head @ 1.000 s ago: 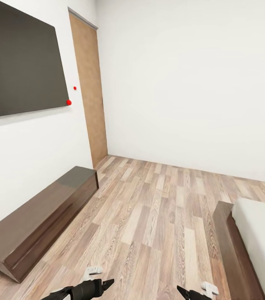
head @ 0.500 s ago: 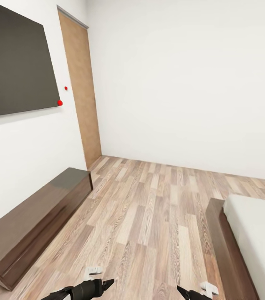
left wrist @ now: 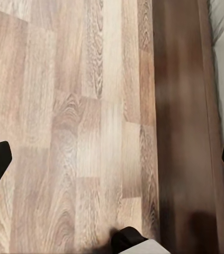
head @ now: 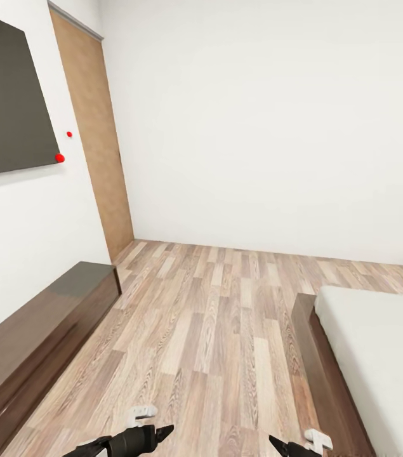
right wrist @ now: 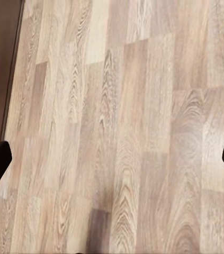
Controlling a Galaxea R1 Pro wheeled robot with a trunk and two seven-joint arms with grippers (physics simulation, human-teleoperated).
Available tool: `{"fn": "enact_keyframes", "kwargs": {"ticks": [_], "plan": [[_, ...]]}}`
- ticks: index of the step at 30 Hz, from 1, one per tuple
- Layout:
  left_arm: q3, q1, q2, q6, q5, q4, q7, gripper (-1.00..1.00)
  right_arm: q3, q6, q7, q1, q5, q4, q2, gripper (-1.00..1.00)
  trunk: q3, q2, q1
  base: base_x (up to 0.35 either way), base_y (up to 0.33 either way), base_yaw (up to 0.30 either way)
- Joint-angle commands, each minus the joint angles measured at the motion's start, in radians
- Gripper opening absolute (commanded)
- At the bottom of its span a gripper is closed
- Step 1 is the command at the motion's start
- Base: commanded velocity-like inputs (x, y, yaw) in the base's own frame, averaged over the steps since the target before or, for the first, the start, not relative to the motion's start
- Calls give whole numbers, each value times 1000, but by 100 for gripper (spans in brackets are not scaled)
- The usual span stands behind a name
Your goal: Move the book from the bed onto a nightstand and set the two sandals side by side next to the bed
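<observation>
**En route in the bedroom, nothing moved yet**

The bed (head: 379,355) fills the near right corner. Left of it lies open plank floor (head: 226,317), then the long low bench (head: 36,343). Book and sandals are unseen, so every step seems left. Left tool (left wrist: 112,159) and right tool (right wrist: 112,159) both stand apart, empty.

Black tapered pincer (head: 163,433) tips — small white brackets (head: 143,412) behind them

head high — wrists floorward, floor (head: 226,330) shared
</observation>
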Motion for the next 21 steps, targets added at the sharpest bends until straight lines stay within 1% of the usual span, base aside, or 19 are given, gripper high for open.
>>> {"fn": "enact_keyframes", "kwargs": {"ticks": [1, 8, 16, 19, 21], "plan": [[-8, 0, 0, -4, 6, 0, -2, 100, 5, -2, 3, -1, -10, 2, -1, 100, -1, -1, 0, 0, 0, -217], [-8, 0, 0, -4, 6, 0, -2, 100, 6, -2, 5, -1, -11, 2, -3, 100, -1, -1, 0, 0, 0, -174], [-8, 0, 1, -4, 6, 0, -2, 100, 6, -2, 5, -1, -11, 2, -3, 100, -2, -1, 0, 0, 0, -35], [-8, 0, 0, -4, 6, 0, -2, 100, 6, -2, 5, -1, -10, 2, -1, 100, -2, -1, 0, 0, 0, -118], [-8, 0, 0, -4, 6, 0, -2, 100, 6, -2, 5, -1, -9, 2, -1, 100, -1, -1, 0, 0, 0, -230]]}}
